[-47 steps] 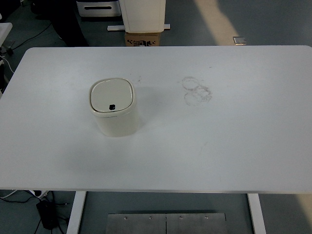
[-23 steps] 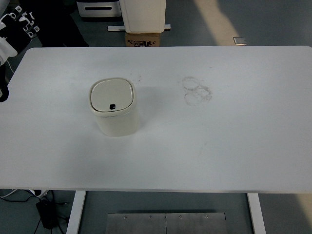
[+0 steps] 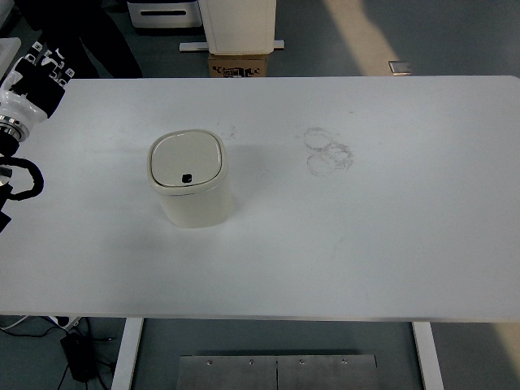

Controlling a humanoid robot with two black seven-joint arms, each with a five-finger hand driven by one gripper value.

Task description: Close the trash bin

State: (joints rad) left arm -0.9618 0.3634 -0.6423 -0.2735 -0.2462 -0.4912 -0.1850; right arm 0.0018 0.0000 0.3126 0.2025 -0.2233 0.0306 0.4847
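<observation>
The left hand (image 3: 39, 75), its finger state unreadable at the table's far-left corner, hangs well apart from the trash bin (image 3: 190, 179) standing to its right and nearer the camera.

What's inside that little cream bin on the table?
Nothing inside shows: the bin has its lid down flat, covering the contents. Only a small dark button sits on top.

Cream bin (image 3: 192, 188) with black dot at lid's front; white table (image 3: 390, 236) marked by faint grey ring smudges (image 3: 327, 151); black-and-white left hand (image 3: 36, 77) at upper left; brown box (image 3: 238, 65) on grey floor (image 3: 422, 36) beyond.
</observation>
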